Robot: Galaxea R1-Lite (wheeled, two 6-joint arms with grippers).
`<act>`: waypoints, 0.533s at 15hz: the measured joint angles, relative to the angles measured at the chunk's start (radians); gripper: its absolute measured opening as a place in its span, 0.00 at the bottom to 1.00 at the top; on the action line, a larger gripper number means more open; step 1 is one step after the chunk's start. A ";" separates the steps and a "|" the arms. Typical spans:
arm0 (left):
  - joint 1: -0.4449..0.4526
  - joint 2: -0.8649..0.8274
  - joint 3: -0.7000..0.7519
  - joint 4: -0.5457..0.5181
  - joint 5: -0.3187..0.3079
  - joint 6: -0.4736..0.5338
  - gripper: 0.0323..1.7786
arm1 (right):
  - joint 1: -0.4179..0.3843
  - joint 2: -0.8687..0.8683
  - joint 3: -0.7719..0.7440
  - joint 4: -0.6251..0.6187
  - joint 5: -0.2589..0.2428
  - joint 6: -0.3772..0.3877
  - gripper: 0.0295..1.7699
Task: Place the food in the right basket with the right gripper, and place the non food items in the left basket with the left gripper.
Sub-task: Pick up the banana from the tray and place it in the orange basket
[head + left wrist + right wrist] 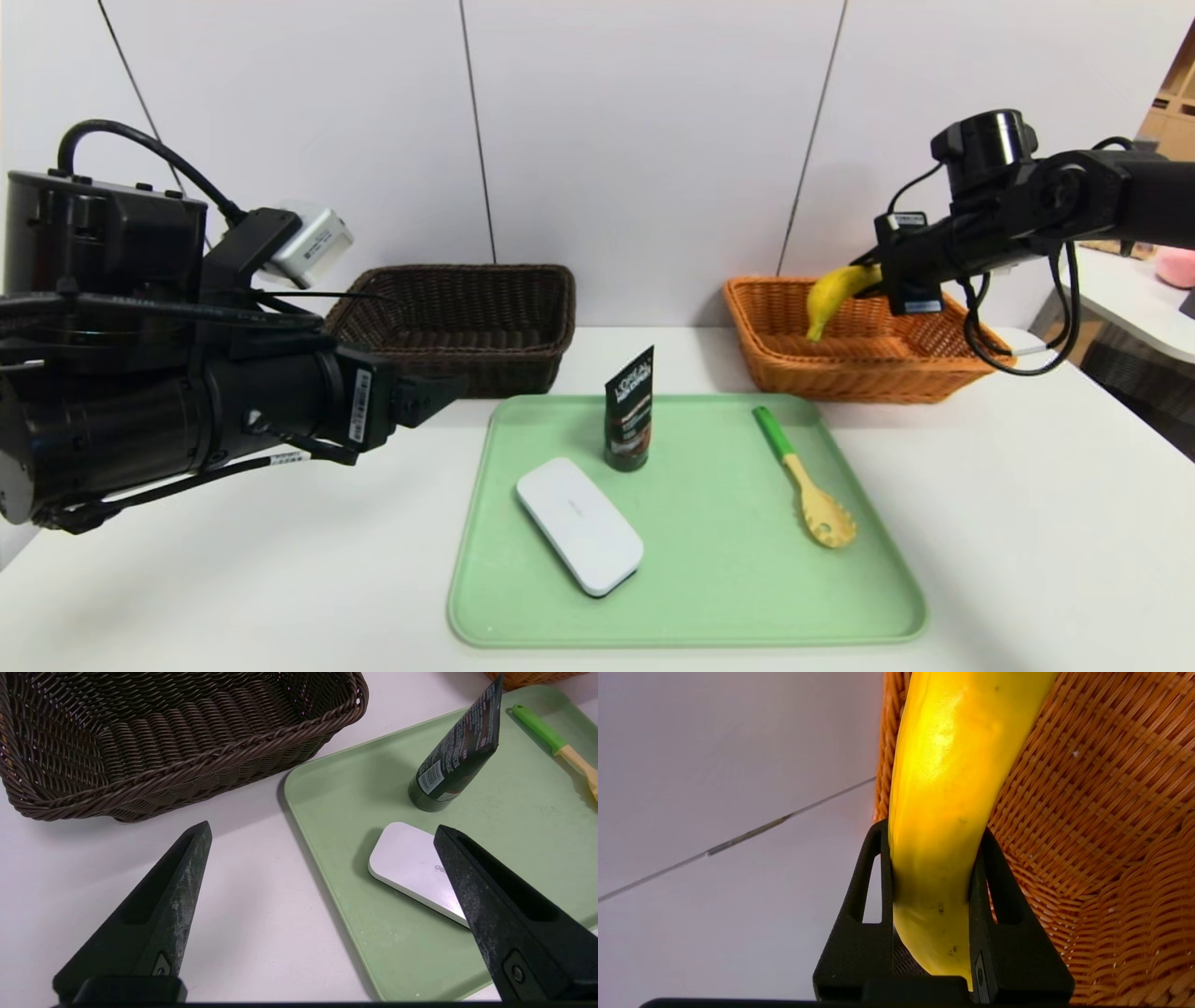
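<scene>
Evidently, the right gripper [934, 868] grips the banana [952, 788] over the orange basket [868, 378] for release; the left gripper [322, 828] stands wide, ready for non-food.

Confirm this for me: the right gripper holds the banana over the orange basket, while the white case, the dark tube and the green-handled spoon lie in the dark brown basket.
Wrong about the white case, the dark tube and the spoon: the head view shows them on the green tray. The rest holds.
</scene>
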 joint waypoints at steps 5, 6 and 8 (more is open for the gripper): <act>0.000 0.000 -0.001 -0.001 0.001 0.001 0.95 | -0.007 0.017 0.000 0.001 0.002 0.039 0.23; -0.001 -0.001 -0.002 -0.001 0.001 0.001 0.95 | -0.007 0.022 0.000 0.002 0.002 0.039 0.23; 0.000 -0.002 -0.002 0.000 0.001 0.000 0.95 | -0.008 0.030 0.000 0.004 0.003 0.039 0.23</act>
